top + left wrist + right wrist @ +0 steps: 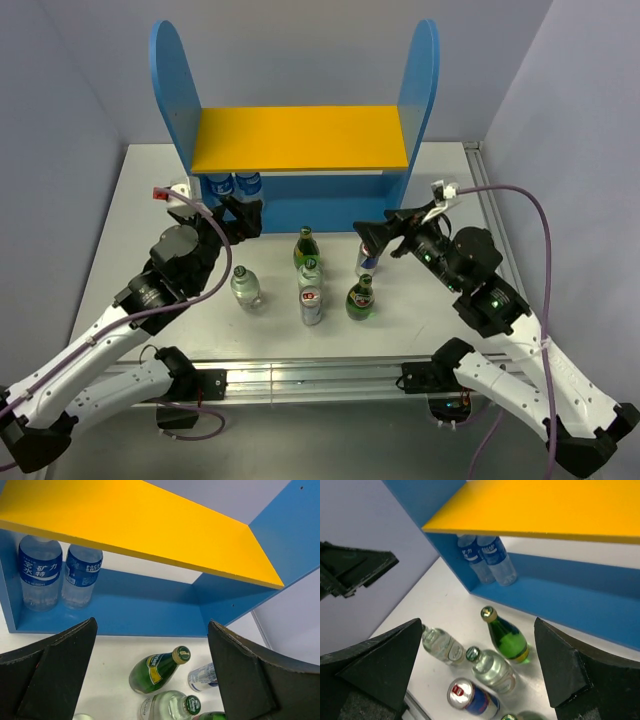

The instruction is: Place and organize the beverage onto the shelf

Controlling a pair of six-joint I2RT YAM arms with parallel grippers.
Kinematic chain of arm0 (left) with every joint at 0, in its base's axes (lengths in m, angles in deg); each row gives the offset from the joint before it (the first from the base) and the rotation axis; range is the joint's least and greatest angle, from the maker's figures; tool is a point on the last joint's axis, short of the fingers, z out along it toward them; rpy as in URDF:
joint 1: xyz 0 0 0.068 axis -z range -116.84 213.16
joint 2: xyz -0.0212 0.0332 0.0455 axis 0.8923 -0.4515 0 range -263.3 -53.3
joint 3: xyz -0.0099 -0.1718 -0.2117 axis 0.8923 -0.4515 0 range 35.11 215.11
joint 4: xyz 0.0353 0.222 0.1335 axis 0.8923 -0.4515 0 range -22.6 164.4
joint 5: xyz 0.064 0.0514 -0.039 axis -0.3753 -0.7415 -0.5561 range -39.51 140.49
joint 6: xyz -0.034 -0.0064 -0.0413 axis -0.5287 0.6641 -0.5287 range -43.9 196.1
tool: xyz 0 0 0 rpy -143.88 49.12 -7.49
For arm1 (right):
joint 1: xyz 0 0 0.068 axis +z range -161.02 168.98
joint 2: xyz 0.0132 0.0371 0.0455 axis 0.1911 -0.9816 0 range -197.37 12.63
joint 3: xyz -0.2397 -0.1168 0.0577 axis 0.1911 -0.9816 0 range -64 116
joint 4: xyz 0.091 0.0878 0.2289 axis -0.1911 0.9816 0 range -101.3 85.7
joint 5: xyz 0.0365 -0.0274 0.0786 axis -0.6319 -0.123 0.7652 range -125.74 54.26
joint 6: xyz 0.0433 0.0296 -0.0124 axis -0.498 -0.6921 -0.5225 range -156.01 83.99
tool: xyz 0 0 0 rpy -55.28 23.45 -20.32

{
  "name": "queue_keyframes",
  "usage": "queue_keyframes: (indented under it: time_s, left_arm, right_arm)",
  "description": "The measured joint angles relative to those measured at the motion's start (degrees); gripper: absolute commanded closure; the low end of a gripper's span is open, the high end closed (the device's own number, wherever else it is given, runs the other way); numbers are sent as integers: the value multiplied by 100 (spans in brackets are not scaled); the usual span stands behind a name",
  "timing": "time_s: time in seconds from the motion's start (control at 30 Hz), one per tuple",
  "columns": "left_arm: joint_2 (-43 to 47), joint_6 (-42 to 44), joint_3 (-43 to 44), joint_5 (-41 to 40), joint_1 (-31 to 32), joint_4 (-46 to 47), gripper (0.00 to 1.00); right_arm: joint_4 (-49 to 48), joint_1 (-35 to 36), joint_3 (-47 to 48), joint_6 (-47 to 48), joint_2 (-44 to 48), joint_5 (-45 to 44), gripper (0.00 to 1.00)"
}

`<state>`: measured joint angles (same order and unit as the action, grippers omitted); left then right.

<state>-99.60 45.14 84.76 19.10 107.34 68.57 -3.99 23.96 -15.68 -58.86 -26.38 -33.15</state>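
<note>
Well, none of the job looks done yet. All six drinks stand on the desk, in front of the shelf and not on it. One dark green bottle is just to the right of the left pincer. A clear bottle stands nearer the arm bases than that pincer. A second clear bottle and a silver-red can are close together between the two pincers, though I cannot tell whether they touch. The blue-silver can sits right beneath the right pincer, and the second dark green bottle is a little nearer the bases from there.

Both pincers are spread wide apart with nothing between their fingers.

The yellow top board carries none of the drinks. The lower tier holds only two water bottles, tucked at its left end just beyond the left pincer.

My reading is that every step is still ahead: six pick-ups, six placements, then the sorting, probably like with like. The right pincer seems best placed to start, with the blue-silver can directly under it. The drinks stand close enough that a neighbour could get knocked.
</note>
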Motion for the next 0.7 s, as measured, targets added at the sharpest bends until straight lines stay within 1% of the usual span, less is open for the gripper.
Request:
queue_keyframes:
  time_s: [0.13,0.2,0.4,0.53,0.7]
  left_arm:
    - [-68,144,-267,-35,83,92,1]
    - [-225,216,-509,103,87,332,1]
    - [-944,442,-1161,925,96,1078,1]
    - [-1355,586,-1202,1364,103,1615,1]
    - [-1902,632,-1187,1729,103,2072,1]
  right_arm:
    - [157,201,-295,20,372,-411,0]
    - [181,225,-494,15,549,-634,0]
    - [271,238,-1239,-4,933,-1060,0]
    - [358,238,-1530,-9,1147,-1255,0]
    - [341,238,-1587,-28,1259,-1464,0]
